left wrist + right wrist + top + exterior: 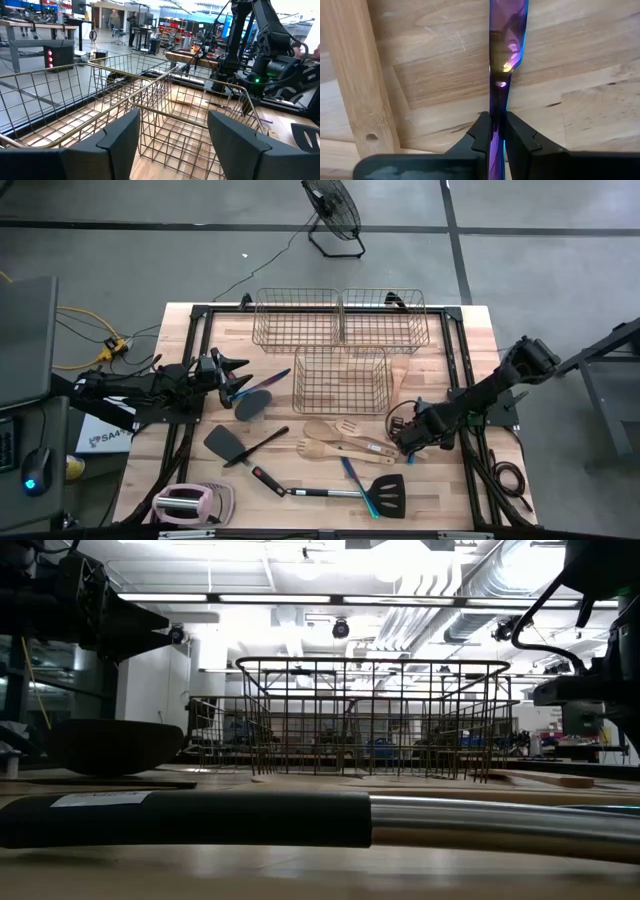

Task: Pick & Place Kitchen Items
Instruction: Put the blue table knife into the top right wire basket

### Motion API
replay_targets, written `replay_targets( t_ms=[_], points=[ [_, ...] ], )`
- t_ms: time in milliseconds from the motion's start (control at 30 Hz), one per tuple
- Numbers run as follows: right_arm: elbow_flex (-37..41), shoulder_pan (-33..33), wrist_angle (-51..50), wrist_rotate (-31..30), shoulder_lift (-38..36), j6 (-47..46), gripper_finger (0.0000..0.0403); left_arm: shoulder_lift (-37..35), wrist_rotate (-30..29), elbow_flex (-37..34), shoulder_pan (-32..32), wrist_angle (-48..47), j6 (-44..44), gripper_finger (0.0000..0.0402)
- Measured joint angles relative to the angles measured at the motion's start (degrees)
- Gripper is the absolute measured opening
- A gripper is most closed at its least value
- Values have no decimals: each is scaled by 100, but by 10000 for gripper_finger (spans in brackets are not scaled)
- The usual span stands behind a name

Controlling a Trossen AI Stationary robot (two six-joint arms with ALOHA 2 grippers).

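- Right gripper (494, 131) first: its two dark fingers (481, 134) are pinched tight on a thin iridescent purple-teal piece (506, 47), which runs straight out from between the pads over the bare wood.
- Just beside that piece in the wrist view lies a pale wooden handle (357, 85) with a small hole near its end.
- From above, the right gripper (408, 442) sits low at the table's right side, at the handle ends of the pale wooden spoons (340, 437), the arm stretching back toward the right edge.
- Left gripper (170, 145): fingers (120, 137) spread wide, nothing between them, looking out over the copper wire baskets (150, 100).
- In the high view the left gripper (232, 373) is over the table's left side, just above a black spoon (254, 405) and next to another purple-teal piece (268, 381).
- Three baskets (340, 350) stand at the table's (470, 330) far middle, two side by side and one in front of them.
- Nearer the front: a black spatula (238, 446) left of centre, a slotted black spatula with a metal shaft (340, 491), and a teal-purple piece (358, 486) crossing it.
- A pink-and-white gadget (190, 502) sits at the front left corner.
- A wooden spatula (399, 375) lies just right of the front basket.
- Beyond the table, a floor fan (332, 212) stands on the grey floor.
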State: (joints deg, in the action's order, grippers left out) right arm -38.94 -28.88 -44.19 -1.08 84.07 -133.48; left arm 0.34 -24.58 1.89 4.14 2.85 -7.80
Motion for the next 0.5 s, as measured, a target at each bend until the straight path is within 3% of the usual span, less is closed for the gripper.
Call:
replay_targets(
  t_ms=[500],
  points=[
    [-11, 0, -347, -49, -747, 786, 26, 0, 0, 0, 0, -2, -2, 230]
  ],
)
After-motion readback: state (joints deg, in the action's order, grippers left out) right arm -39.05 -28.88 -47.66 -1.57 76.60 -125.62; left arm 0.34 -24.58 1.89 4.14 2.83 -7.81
